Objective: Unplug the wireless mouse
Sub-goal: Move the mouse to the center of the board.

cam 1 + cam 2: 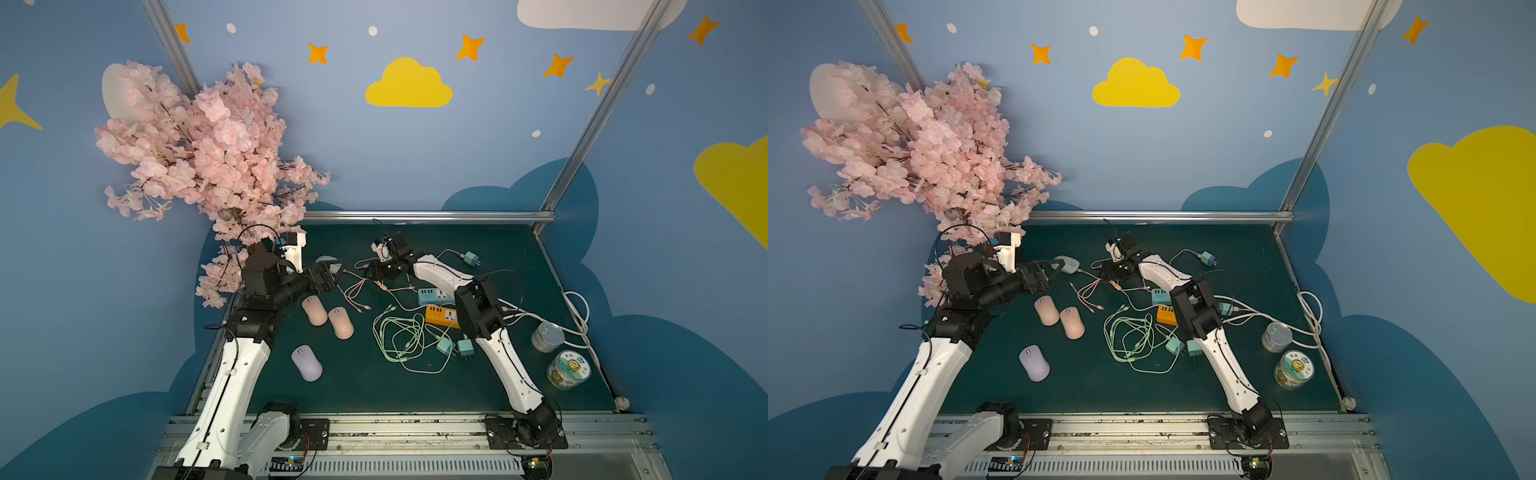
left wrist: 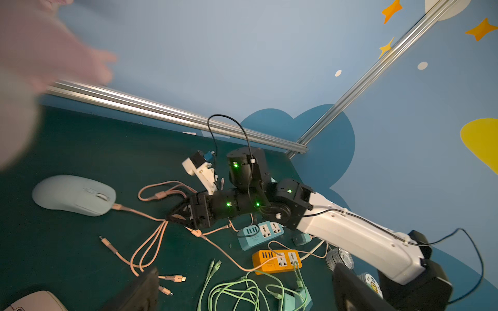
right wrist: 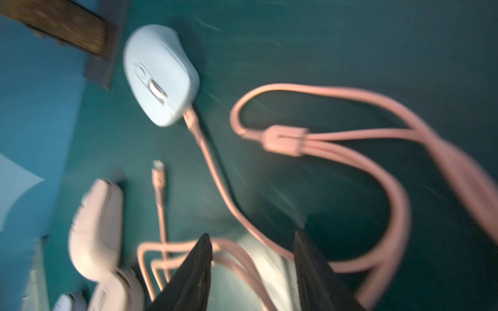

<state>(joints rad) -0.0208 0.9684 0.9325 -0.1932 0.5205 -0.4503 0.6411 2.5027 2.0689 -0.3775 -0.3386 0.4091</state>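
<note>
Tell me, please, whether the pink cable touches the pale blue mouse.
Touching: the left wrist view shows the pink cable plugged into the pale blue mouse.

Reference: the corded mouse (image 1: 1068, 263). My left gripper (image 1: 1059, 270) stands just left of it. My right gripper (image 2: 173, 216) stands to its right, with the cable (image 2: 140, 214) lying between them. A lone mouse (image 1: 1034, 363) lies well before it, toward me.

No text legible anywhere; the printed label on the tin (image 1: 568, 370), well apart from the right gripper (image 1: 371, 270), is too small to read.
</note>
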